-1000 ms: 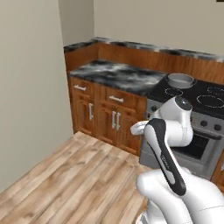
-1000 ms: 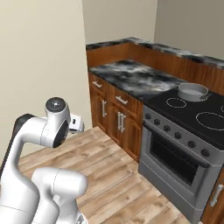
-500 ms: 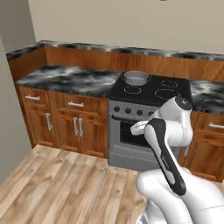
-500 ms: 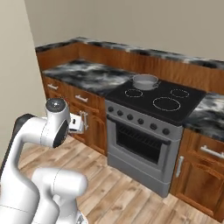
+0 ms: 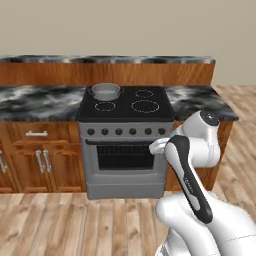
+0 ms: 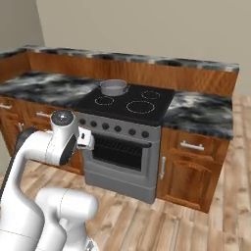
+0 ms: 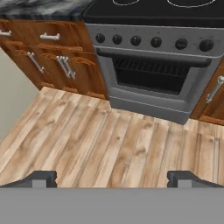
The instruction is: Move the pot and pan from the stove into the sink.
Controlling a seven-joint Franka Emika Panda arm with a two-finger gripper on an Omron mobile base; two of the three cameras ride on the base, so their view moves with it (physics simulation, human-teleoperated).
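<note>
Nearest to us, the gripper [image 7: 112,177] hangs wide open and empty, its 2 dark fingertips [image 7: 39,178] far apart over the plank floor [image 7: 109,144], aimed down at the boards in front of the stove [image 5: 126,145]. The arm is folded up close to the base, the hand level with the oven door and short of it, touching nothing. Next back comes the stove's grey steel front with its row of black knobs [image 7: 155,42], wooden cabinets [image 6: 188,169] flanking it on both sides. Up on the black glass top, the pot [image 5: 105,91] sits on the far left burner, tight in the back left corner, its pale inside showing. The other 3 ring burners are bare. Marble counter [image 5: 40,102] runs off both sides.
</note>
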